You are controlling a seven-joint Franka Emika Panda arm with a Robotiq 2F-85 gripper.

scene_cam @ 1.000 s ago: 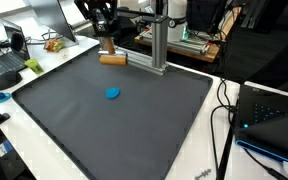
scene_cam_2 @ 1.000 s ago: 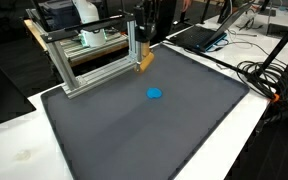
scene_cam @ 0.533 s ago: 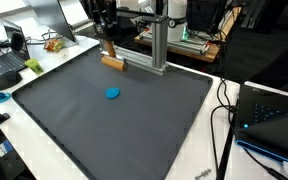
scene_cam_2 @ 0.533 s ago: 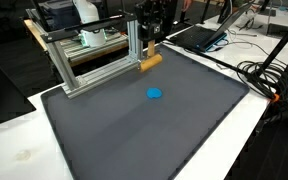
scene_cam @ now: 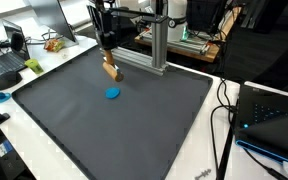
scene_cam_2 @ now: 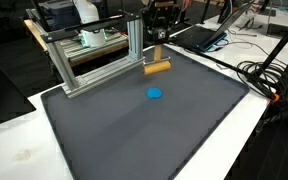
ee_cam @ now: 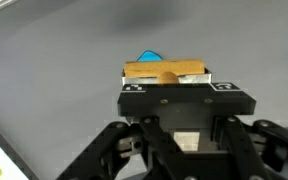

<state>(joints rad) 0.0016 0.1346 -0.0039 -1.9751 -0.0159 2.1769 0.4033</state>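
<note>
Gripper count: 1, a black Robotiq gripper (scene_cam: 108, 60) hanging over the far part of the mat; it also shows in the other exterior view (scene_cam_2: 157, 52) and fills the lower half of the wrist view (ee_cam: 164, 82).
Jaws: drawn in to the width of the wooden roller's handle and clamped on it, 1 finger on each side. The wrist view shows the roller's handle seated between them.
Wooden roller count: 1, a tan wooden roller with a handle, hanging tilted under the fingers in an exterior view. It lies level across the grip in the other (scene_cam_2: 157, 68) and in the wrist view (ee_cam: 164, 71).
Roller and mat: the roller's low end hangs well clear of the mat.
Blue disc count: 1, a small flat blue disc (scene_cam: 112, 93) on the mat at 6 o'clock from the roller, near it but apart in both exterior views (scene_cam_2: 155, 94). In the wrist view only an edge of it peeks out at 11 o'clock of the roller (ee_cam: 149, 56).
Mat count: 1 dark grey mat (scene_cam: 134, 135) covering the tabletop.
Frame count: 1 aluminium frame (scene_cam: 159, 45) at 2 o'clock from the roller, standing on the mat's far edge.
Laptop: 1 open laptop (scene_cam: 6, 62) off the mat at 9 o'clock.
</note>
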